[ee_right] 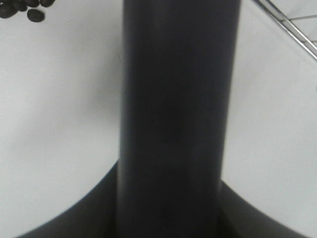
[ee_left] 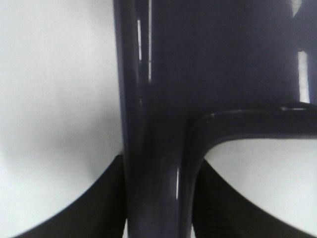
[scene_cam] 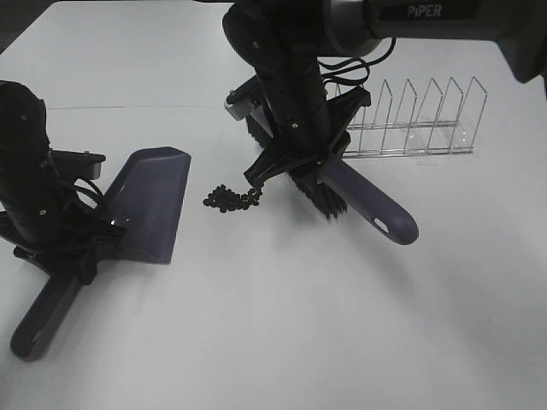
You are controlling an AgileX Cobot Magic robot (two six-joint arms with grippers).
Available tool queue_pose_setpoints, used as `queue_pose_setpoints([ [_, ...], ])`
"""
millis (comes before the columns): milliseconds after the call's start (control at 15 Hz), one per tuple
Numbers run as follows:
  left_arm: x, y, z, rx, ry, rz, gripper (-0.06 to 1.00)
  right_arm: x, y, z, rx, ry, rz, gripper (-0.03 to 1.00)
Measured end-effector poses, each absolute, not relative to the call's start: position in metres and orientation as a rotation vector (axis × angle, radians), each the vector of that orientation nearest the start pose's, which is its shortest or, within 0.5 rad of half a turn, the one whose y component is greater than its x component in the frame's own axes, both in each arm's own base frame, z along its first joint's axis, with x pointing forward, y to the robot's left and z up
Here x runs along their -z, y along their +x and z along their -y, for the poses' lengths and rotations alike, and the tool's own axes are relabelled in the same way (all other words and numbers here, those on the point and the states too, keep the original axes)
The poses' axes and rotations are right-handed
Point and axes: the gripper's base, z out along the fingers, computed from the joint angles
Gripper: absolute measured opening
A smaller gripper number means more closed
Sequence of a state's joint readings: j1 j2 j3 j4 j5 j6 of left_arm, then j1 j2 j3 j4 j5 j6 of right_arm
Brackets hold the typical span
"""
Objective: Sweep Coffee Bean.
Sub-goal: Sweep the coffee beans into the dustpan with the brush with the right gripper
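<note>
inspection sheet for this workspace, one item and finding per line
surface: white table, beans loose on it
job's things: coffee beans in a small pile between the purple dustpan and the brush
clutter: clear wire rack behind the brush
grippers: left gripper shut on the dustpan handle; right gripper shut on the brush handle
cables: black cables looped on both arms
surroundings: nothing seen

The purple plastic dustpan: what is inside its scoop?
The visible floor of the purple plastic dustpan is bare; the small dark coffee beans lie outside it on the table. The left arm covers its rear.
</note>
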State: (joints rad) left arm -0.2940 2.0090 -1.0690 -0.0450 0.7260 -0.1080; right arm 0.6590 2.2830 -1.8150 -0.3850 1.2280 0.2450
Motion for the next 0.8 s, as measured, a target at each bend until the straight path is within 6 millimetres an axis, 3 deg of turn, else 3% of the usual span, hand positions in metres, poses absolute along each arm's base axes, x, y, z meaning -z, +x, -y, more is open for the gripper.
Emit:
queue_pose_setpoints([
  [267, -0.097, 0.321, 0.100, 0.044, 0.254, -3.142, 0.33, -0.126, 0.380, -0.253, 0.559, -0.844, -2.900, 0.29],
  [800, -0.097, 0.321, 0.100, 0.046, 0.254, -3.141, 0.33, -0.115, 0.371, -0.265, 0.378, -0.755, -3.004, 0.29],
])
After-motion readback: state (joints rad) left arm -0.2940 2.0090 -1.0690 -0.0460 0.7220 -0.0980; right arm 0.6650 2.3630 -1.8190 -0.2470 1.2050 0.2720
